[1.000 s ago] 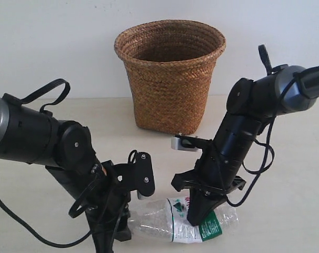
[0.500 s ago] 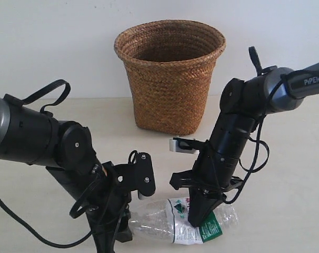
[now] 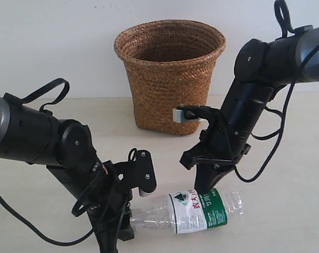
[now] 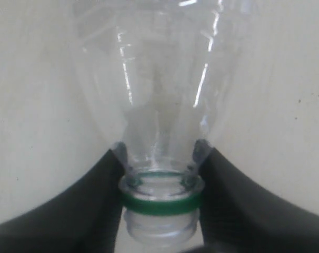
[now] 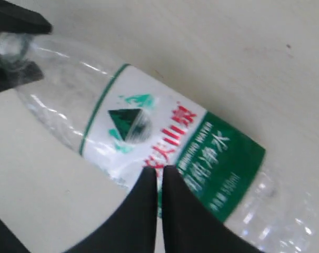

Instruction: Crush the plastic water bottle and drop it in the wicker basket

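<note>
The plastic water bottle (image 3: 193, 211) lies on its side on the table in front of the wicker basket (image 3: 170, 74). Its green-and-white label (image 5: 170, 150) faces up. My left gripper (image 4: 160, 182) is shut on the bottle's neck, at the green ring (image 4: 160, 203). In the exterior view this gripper (image 3: 129, 227) sits low at the bottle's left end. My right gripper (image 5: 160, 174) is shut with nothing between its fingers. It hangs just above the label, and in the exterior view its tip (image 3: 202, 191) is right over the bottle's middle.
A pale wall stands behind the basket. The left arm's bulky black body (image 3: 43, 139) fills the left foreground. The right arm (image 3: 265, 68) slants down from the upper right, with loose cables hanging beside it.
My right gripper has lifted off the bottle and its arm has risen. The bottle's dented middle has sprung back.
</note>
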Controlling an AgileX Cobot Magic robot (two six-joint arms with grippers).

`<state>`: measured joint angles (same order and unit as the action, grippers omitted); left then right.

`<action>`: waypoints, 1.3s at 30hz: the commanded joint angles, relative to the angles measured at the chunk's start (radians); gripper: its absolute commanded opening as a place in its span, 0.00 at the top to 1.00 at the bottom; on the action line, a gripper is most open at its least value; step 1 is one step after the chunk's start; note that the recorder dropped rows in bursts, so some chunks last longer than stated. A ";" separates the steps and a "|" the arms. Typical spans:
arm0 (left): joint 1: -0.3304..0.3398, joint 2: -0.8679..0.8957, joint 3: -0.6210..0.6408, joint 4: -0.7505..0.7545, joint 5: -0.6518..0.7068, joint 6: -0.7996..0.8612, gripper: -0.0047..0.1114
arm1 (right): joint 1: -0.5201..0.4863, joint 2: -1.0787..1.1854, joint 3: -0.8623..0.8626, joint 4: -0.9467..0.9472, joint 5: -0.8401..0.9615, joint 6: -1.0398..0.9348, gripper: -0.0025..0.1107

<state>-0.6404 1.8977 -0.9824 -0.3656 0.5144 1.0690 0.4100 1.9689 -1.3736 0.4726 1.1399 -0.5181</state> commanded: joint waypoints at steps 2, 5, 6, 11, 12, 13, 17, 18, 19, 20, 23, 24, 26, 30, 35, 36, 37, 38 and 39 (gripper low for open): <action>0.001 0.000 0.000 0.006 0.010 -0.003 0.93 | 0.010 0.006 0.009 0.156 -0.011 -0.102 0.98; 0.001 0.000 0.000 0.006 0.010 -0.003 0.93 | 0.031 0.046 0.025 0.172 -0.056 -0.102 0.98; 0.001 0.000 0.000 0.006 0.007 -0.003 0.93 | 0.031 0.058 0.025 0.190 -0.056 -0.102 0.98; 0.001 0.000 0.000 -0.012 0.002 -0.003 0.93 | 0.041 0.155 0.025 0.238 -0.104 -0.120 0.98; 0.001 0.000 0.000 -0.014 0.002 -0.003 0.93 | 0.041 0.171 0.025 0.238 -0.120 -0.120 0.98; 0.001 0.000 0.000 -0.020 0.002 -0.003 0.93 | 0.039 0.199 0.025 0.236 -0.127 -0.118 0.98; 0.001 0.000 0.000 -0.020 0.002 -0.003 0.93 | 0.039 0.265 0.025 0.180 -0.127 -0.068 0.98; 0.001 0.000 0.000 -0.020 0.002 -0.007 0.93 | 0.039 0.272 0.025 0.167 -0.127 -0.052 0.98; 0.001 0.000 0.000 -0.027 0.002 -0.011 0.93 | 0.039 0.281 0.025 0.132 -0.127 -0.033 0.98; 0.001 0.000 0.000 -0.038 0.002 -0.011 0.93 | 0.039 0.285 0.021 0.109 -0.127 -0.013 0.98; 0.001 0.000 0.000 -0.048 0.002 -0.011 0.93 | 0.039 0.316 -0.007 0.021 -0.083 0.060 0.98; 0.001 0.000 0.000 -0.050 0.002 -0.011 0.93 | 0.039 0.333 -0.024 -0.006 -0.061 0.083 0.98; 0.001 0.000 0.000 -0.061 0.002 -0.011 0.93 | 0.039 0.374 -0.063 -0.045 -0.018 0.114 0.98; 0.001 0.000 0.000 -0.060 -0.003 -0.011 0.93 | 0.039 0.413 -0.133 -0.065 0.030 0.122 0.98; 0.001 0.000 0.000 -0.060 -0.010 -0.011 0.93 | 0.039 0.415 -0.174 -0.063 0.036 0.122 0.98; 0.001 0.000 0.000 -0.060 -0.010 -0.011 0.93 | 0.039 0.415 -0.174 -0.066 0.050 0.122 0.98; 0.001 0.000 0.000 -0.060 -0.010 -0.011 0.93 | 0.038 0.415 -0.174 -0.068 0.060 0.122 0.98; 0.001 0.000 0.000 -0.060 -0.010 -0.011 0.93 | 0.035 0.415 -0.174 -0.068 0.066 0.114 0.98; 0.001 0.000 0.000 -0.060 -0.010 -0.011 0.93 | 0.028 0.410 -0.174 -0.062 0.070 0.090 0.98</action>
<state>-0.6368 1.9048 -0.9754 -0.3960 0.5476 1.0667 0.4418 2.3185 -1.5702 0.6251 1.3060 -0.4059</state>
